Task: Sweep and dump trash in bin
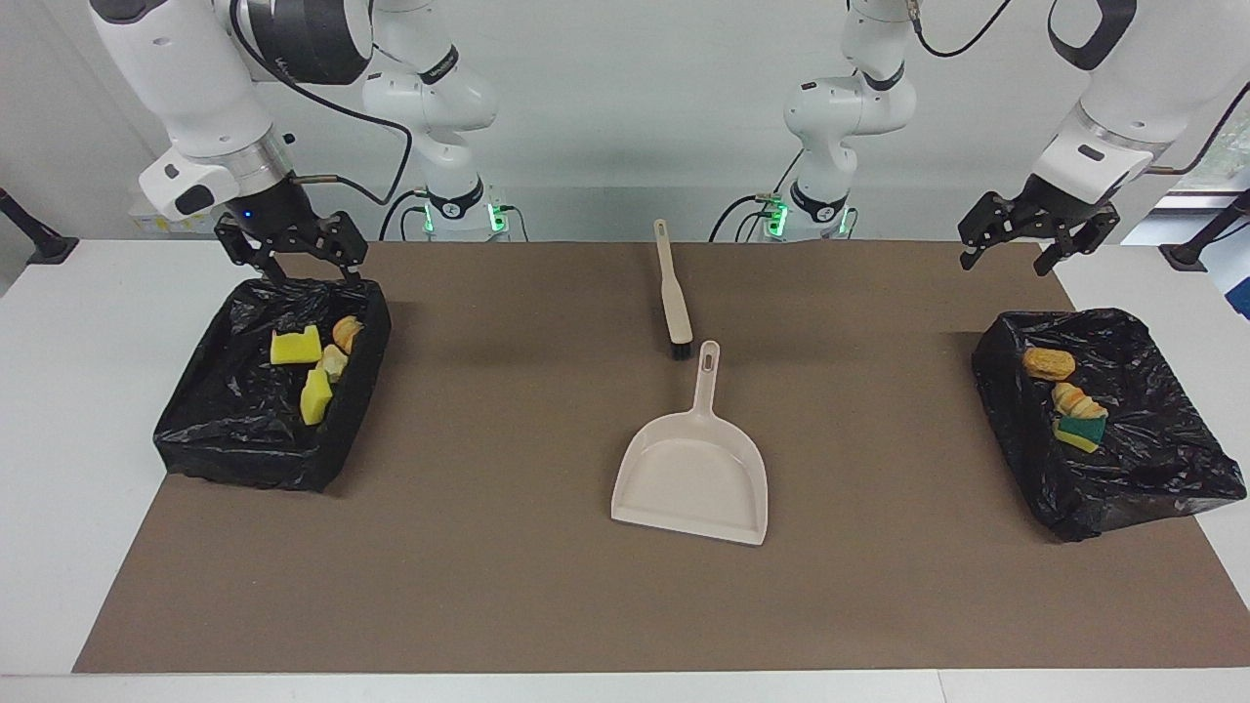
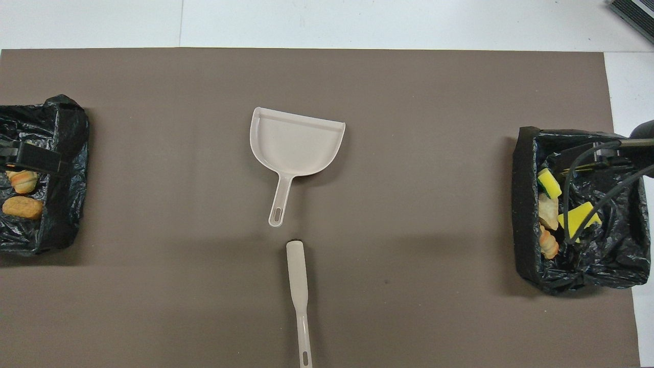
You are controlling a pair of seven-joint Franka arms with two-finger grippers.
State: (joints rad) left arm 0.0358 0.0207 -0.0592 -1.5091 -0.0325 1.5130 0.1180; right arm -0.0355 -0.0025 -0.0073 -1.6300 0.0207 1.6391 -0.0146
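Already we see all the trash binned: four scraps (image 1: 314, 366) in the bin (image 1: 244, 449) at the right arm's end, three scraps (image 1: 1066, 395) in the bin (image 1: 1133, 478) at the left arm's. Our right claw (image 1: 290, 262) hangs open over its bin's rim; our left claw (image 1: 1030, 242) hangs open above the mat (image 1: 488, 547). Between the bins lie dustpan (image 1: 695, 476) and brush (image 1: 674, 298).

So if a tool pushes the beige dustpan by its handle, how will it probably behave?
The dustpan looks like thin rigid plastic, so probably stiff and light. Lying flat on the brown mat, it should slide rather than tip. Pushed at the long handle, it may pivot.
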